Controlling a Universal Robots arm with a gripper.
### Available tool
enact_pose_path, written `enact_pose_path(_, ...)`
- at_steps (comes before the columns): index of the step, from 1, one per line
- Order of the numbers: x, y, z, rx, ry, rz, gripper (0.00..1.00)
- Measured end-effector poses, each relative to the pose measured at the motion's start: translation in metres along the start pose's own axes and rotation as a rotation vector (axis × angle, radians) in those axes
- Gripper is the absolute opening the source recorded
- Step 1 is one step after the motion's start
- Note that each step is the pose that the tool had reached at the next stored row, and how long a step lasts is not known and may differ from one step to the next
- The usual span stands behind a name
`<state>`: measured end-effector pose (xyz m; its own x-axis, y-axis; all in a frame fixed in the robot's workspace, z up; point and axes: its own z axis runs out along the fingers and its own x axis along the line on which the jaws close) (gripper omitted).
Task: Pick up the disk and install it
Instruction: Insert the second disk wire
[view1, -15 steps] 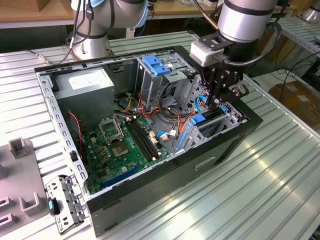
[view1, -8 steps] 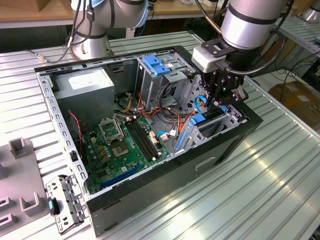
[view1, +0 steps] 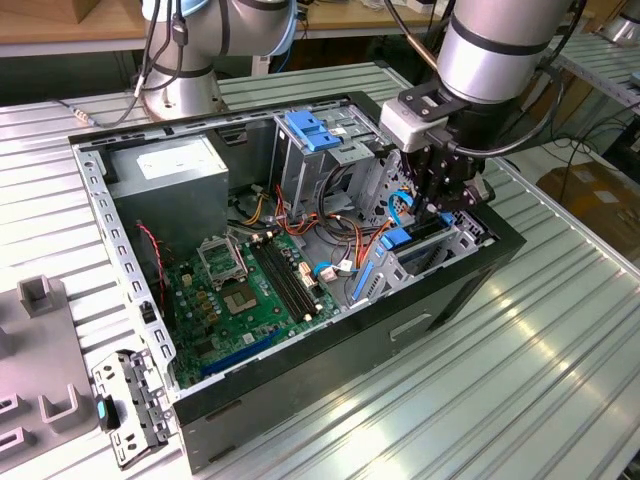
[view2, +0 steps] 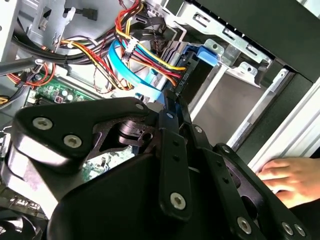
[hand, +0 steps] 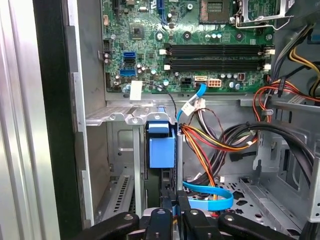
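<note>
The disk (view1: 415, 241), dark grey in a bright blue carrier, stands on edge in the drive bay at the front corner of the open computer case (view1: 300, 375), on the exterior view's right. My gripper (view1: 446, 208) hangs straight over it. In the first wrist view the two black fingers (hand: 166, 209) sit close together around the disk's edge, just behind the blue carrier end (hand: 161, 145). In the second wrist view the fingers (view2: 170, 112) run up to the carrier (view2: 199, 56) between the bay's metal rails.
Bundles of coloured cables (hand: 220, 142) and a blue flat cable (hand: 210, 196) lie beside the bay. The motherboard (view1: 255, 285) covers part of the case floor. A blue plate (view1: 310, 130) tops the rear cage. A person's hand (view2: 292, 180) rests on the table. A grey bracket (view1: 125, 400) lies on the table.
</note>
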<state>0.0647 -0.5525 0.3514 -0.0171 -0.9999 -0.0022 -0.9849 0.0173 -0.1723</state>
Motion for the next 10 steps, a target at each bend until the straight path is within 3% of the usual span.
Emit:
enact_pose_path(5,0.0018,0.0016,0.0033,0.0093,-0.0002,0.0,0.16)
enact_pose_path(10,0.0019,0.0019,0.0048,0.0099,0.0001,0.0,0.16)
